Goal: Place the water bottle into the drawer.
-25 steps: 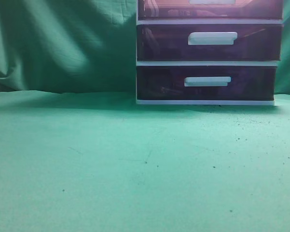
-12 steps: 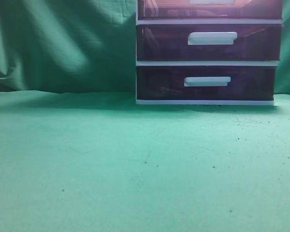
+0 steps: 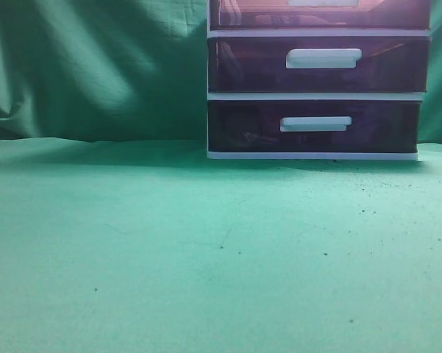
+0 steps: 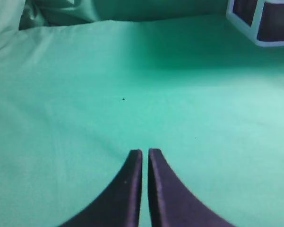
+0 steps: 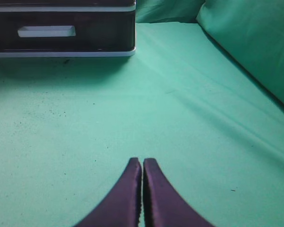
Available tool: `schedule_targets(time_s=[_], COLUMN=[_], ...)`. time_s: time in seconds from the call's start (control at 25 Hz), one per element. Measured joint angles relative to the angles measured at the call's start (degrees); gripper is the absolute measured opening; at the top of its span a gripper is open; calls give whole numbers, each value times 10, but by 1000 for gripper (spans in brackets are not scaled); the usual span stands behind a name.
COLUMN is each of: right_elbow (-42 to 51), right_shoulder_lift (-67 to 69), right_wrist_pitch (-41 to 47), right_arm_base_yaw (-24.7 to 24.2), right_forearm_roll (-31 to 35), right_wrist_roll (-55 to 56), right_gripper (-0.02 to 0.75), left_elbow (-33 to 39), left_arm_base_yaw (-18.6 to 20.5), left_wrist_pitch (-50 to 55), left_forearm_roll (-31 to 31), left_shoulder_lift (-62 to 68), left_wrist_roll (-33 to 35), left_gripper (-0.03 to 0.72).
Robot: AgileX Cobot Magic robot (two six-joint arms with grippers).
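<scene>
The white-framed drawer unit (image 3: 208,95) stands at the back right of the exterior view. Only the bottom strip of the uppermost reddish-purple drawer (image 3: 250,15) shows at the frame's top edge, and it looks pushed in. The water bottle is out of view in every frame. My left gripper (image 4: 145,151) is shut and empty above the green cloth. My right gripper (image 5: 142,161) is shut and empty above the cloth, with the unit's lowest drawer (image 5: 99,33) far ahead to its left. Neither gripper shows in the exterior view.
Two darker purple drawers with white handles, middle (image 3: 250,66) and lowest (image 3: 243,129), sit under the top one. A corner of the unit (image 4: 260,23) shows in the left wrist view. Green cloth (image 3: 169,243) covers the table and hangs behind and at the right (image 5: 255,42).
</scene>
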Motion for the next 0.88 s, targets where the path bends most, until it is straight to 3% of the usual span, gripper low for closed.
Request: schedule_targets(time_s=[0.36,0.6,0.88], right_elbow=[0,0,0], right_shoulder_lift=[0,0,0], right_wrist_pitch=[0,0,-1], right_arm_base_yaw=[0,0,0], right_forearm_roll=[0,0,0], right_wrist_roll=[1,1,1], right_gripper=[0,0,0], left_elbow=[0,-1,-1], left_arm_base_yaw=[1,1,1], left_wrist_pitch=[21,21,21], left_forearm_roll=[-4,-74,-79], left_shoulder_lift=[0,0,0], left_wrist_roll=[1,5,5], left_gripper=[0,0,0])
